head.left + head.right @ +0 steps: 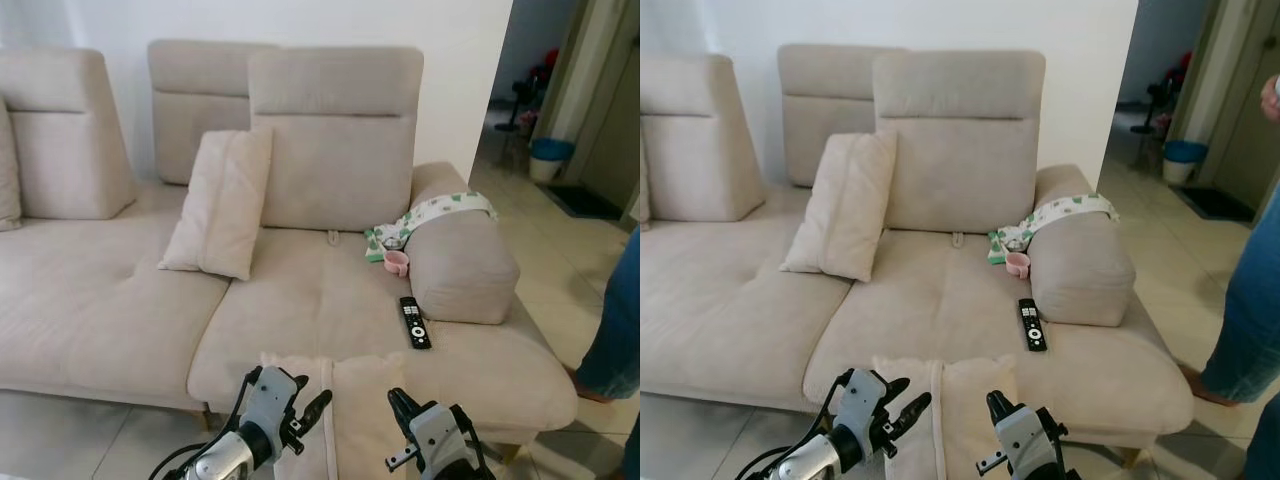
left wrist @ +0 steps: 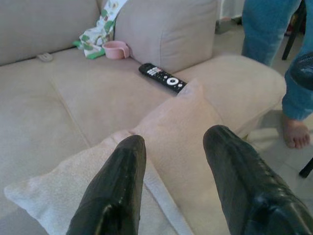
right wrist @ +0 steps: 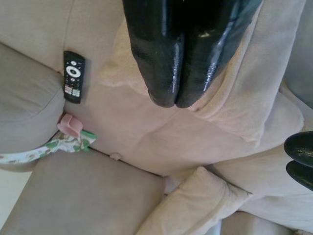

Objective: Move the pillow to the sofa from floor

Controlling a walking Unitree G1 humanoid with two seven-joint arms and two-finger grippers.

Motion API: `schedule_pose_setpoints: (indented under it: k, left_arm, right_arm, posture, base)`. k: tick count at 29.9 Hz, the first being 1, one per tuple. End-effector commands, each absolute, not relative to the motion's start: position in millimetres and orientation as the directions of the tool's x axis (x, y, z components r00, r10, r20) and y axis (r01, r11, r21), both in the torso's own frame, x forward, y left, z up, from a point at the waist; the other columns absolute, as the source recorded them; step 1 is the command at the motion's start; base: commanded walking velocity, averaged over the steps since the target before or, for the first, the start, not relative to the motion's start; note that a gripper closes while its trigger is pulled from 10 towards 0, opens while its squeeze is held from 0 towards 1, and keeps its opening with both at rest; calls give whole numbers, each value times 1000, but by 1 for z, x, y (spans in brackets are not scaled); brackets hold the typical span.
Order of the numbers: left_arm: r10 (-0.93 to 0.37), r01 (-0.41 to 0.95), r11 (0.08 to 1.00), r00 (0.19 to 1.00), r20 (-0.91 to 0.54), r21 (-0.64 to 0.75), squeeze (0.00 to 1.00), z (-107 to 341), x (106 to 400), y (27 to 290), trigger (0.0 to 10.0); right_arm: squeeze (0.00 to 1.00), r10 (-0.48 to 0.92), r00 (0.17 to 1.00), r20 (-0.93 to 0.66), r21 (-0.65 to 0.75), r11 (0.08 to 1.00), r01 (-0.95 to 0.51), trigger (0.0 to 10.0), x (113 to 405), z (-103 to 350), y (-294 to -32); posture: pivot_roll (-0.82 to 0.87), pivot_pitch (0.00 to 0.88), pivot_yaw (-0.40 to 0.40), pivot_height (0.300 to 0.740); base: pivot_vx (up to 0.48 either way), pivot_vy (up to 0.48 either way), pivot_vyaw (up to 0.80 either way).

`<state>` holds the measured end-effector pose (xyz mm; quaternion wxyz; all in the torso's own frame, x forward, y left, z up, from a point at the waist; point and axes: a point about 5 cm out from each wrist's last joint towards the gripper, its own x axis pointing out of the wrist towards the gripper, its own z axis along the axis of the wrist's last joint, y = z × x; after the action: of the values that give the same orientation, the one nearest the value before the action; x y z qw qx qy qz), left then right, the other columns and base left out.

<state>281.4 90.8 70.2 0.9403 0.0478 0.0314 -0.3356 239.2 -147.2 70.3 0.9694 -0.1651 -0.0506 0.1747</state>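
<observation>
The pillow already leans on the sofa edge between the released left gripper and clenched, empty right gripper, so gripping and lifting it onto the seat remain.

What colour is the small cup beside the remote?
Pink cup, clearest in the left wrist view.

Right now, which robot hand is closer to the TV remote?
Right. The right gripper sits just in front of the remote, almost in line with it. The left gripper is farther off to the remote's left, across the pillow.
</observation>
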Motion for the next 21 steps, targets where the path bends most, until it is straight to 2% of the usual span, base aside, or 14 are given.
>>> schedule_pose_setpoints:
  k: [1,2,3,4,9,11,13,14,15,17,18,20,21]
  left_arm:
    - [-632,639,764,769,-94,90,0,70,280,92,10000]
    - [-639,646,756,764,-92,107,0,71,280,92,10000]
    - [-639,646,756,764,-92,107,0,71,280,92,10000]
    - [-649,654,744,756,-86,140,0,74,281,90,10000]
    - [-672,668,711,737,-68,220,0,84,286,87,10000]
    - [-710,691,651,701,-71,314,0,92,288,82,10000]
    - [-710,691,651,701,-71,314,0,92,288,82,10000]
    - [-736,708,600,671,-88,373,0,94,287,78,10000]
    - [-758,719,542,642,-117,435,0,94,285,74,10000]
    - [-758,719,542,642,-117,435,0,94,285,74,10000]
    - [-768,725,493,622,-150,481,0,92,284,72,10000]
    - [-768,725,493,622,-150,481,0,92,284,72,10000]
    - [-771,729,462,612,-179,505,0,91,283,70,10000]
  right_arm:
    - [0,343,939,39,-313,896,-314,10000,238,68,-150]
    - [620,348,937,35,-309,896,-321,10000,239,68,-151]
    - [620,348,937,35,-309,896,-321,10000,239,68,-151]
    - [1000,367,930,22,-298,890,-344,10000,240,69,-152]
    - [1000,444,895,-37,-292,852,-435,10000,238,67,-154]
    - [1000,485,868,-105,-319,810,-491,10000,236,63,-161]
    - [1000,485,868,-105,-319,810,-491,10000,236,63,-161]
    - [1000,487,863,-137,-333,798,-503,10000,236,61,-167]
    - [827,480,860,-170,-352,786,-508,10000,237,59,-174]
    - [827,480,860,-170,-352,786,-508,10000,237,59,-174]
    - [0,471,860,-197,-374,774,-510,10000,239,57,-180]
    - [0,471,860,-197,-374,774,-510,10000,239,57,-180]
    - [0,480,846,-231,-405,744,-532,10000,241,56,-185]
  posture:
    - [-115,0,49,520]
    - [-115,0,50,520]
    - [-115,0,50,520]
    - [-115,0,51,520]
    - [-115,0,53,520]
    - [-117,0,54,520]
    - [-117,0,54,520]
    - [-118,0,56,520]
    - [-120,0,59,520]
    - [-120,0,59,520]
    - [-122,0,60,520]
    - [-122,0,60,520]
    - [-120,0,64,520]
  base:
    - [0,0,0]
    - [0,0,0]
    - [0,0,0]
    - [0,0,0]
    - [0,0,0]
    - [0,0,0]
    - [0,0,0]
    - [0,0,0]
    - [0,0,0]
    - [0,0,0]
    - [0,0,0]
    - [0,0,0]
    - [0,0,0]
